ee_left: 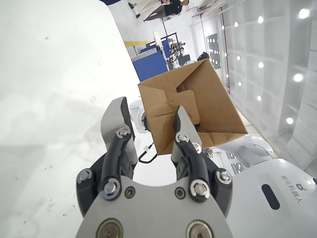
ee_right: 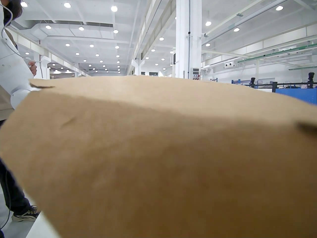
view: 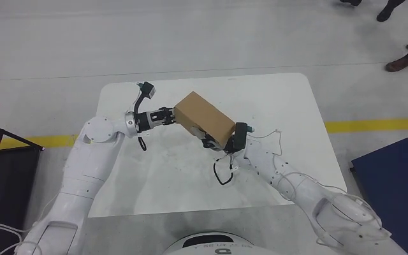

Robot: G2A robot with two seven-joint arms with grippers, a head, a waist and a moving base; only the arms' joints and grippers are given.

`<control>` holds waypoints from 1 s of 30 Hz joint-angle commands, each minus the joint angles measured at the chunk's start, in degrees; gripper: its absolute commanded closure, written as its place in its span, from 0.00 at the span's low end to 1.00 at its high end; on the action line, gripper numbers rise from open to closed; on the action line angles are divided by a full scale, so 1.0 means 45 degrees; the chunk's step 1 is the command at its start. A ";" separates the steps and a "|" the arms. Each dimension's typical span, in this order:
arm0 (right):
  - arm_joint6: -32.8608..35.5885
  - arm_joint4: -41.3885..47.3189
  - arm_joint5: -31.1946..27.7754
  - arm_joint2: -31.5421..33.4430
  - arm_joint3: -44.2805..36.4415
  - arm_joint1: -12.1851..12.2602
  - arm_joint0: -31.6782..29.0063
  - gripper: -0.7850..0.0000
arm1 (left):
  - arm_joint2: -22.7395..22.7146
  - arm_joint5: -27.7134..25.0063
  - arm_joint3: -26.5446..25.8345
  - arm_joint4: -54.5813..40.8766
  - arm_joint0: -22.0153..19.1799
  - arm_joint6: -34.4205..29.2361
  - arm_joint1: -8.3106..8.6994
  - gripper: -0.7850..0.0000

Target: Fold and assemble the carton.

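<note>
Carton, brown, tilted, open end showing folded inner flaps. White table beneath carton. Left gripper at carton's open end, pincer spread wide, one finger in front of carton's open edge, other finger off to carton's side. Right gripper at carton's opposite end, close against cardboard wall; its pincer shut.
</note>
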 commanded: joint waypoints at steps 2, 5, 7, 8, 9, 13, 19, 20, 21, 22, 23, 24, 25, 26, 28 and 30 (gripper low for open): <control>-0.0047 -0.0020 0.0050 -0.0042 0.0014 0.0005 0.0009 1.00 | -0.0068 -0.0107 -0.0020 -0.0351 0.0049 0.0221 -0.0004 0.38; -0.0101 -0.0016 0.0105 -0.0066 0.0006 0.0019 0.0006 1.00 | -0.0299 -0.0253 0.0064 -0.0944 0.0143 0.0335 0.0015 0.34; -0.0138 -0.0010 0.0142 -0.0071 -0.0011 0.0038 -0.0002 1.00 | -0.0456 -0.0348 0.0160 -0.1081 0.0205 0.0370 0.0046 0.22; -0.0154 -0.0024 0.0158 -0.0076 -0.0024 0.0049 -0.0004 1.00 | -0.0535 -0.0372 0.0195 -0.1238 0.0248 0.0358 0.0059 0.19; -0.0163 -0.0027 0.0167 -0.0080 -0.0038 0.0061 -0.0009 1.00 | -0.0606 -0.0403 0.0212 -0.1339 0.0285 0.0333 0.0074 0.19; -0.0154 0.0186 0.0156 -0.0181 -0.0602 0.0124 -0.0084 1.00 | -0.0826 -0.0532 0.0201 -0.1545 0.0450 0.0249 0.0131 0.21; -0.0016 0.0262 0.0018 -0.0372 -0.1042 0.0365 -0.0016 1.00 | -0.0865 -0.0657 0.0024 -0.1553 0.0693 0.0199 0.0175 0.29; 0.0003 0.0208 -0.0001 -0.0422 -0.1083 0.0390 0.0013 1.00 | -0.0820 -0.0667 -0.0012 -0.1505 0.0710 0.0166 0.0175 0.27; 0.0007 0.0168 -0.0004 -0.0461 -0.1097 0.0411 0.0041 1.00 | -0.0767 -0.0669 -0.0042 -0.1425 0.0712 0.0123 0.0177 0.28; 0.0002 0.0151 0.0001 -0.0504 -0.1123 0.0426 0.0058 1.00 | -0.0704 -0.0653 -0.0069 -0.1317 0.0697 0.0067 0.0178 0.28; -0.0007 0.0143 0.0009 -0.0543 -0.1144 0.0440 0.0076 1.00 | -0.0659 -0.0657 -0.0092 -0.1231 0.0675 0.0057 0.0178 0.29; -0.0019 0.0125 0.0022 -0.0579 -0.1144 0.0453 0.0097 1.00 | -0.0612 -0.0659 -0.0113 -0.1119 0.0649 0.0042 0.0180 0.29; -0.0032 0.0129 0.0035 -0.0610 -0.1138 0.0465 0.0114 1.00 | -0.0567 -0.0660 -0.0145 -0.1006 0.0617 0.0006 0.0184 0.29; -0.0043 0.0110 0.0046 -0.0644 -0.1138 0.0476 0.0138 1.00 | -0.0528 -0.0661 -0.0189 -0.0974 0.0591 -0.0038 0.0184 0.29; -0.0065 0.0085 0.0068 -0.0708 -0.1101 0.0499 0.0171 1.00 | -0.0464 -0.0695 -0.0280 -0.0794 0.0503 -0.0308 0.0204 0.27; -0.0087 0.0078 0.0090 -0.0768 -0.1084 0.0514 0.0193 1.00 | -0.0405 -0.0709 -0.0367 -0.0568 0.0410 -0.0561 0.0229 0.28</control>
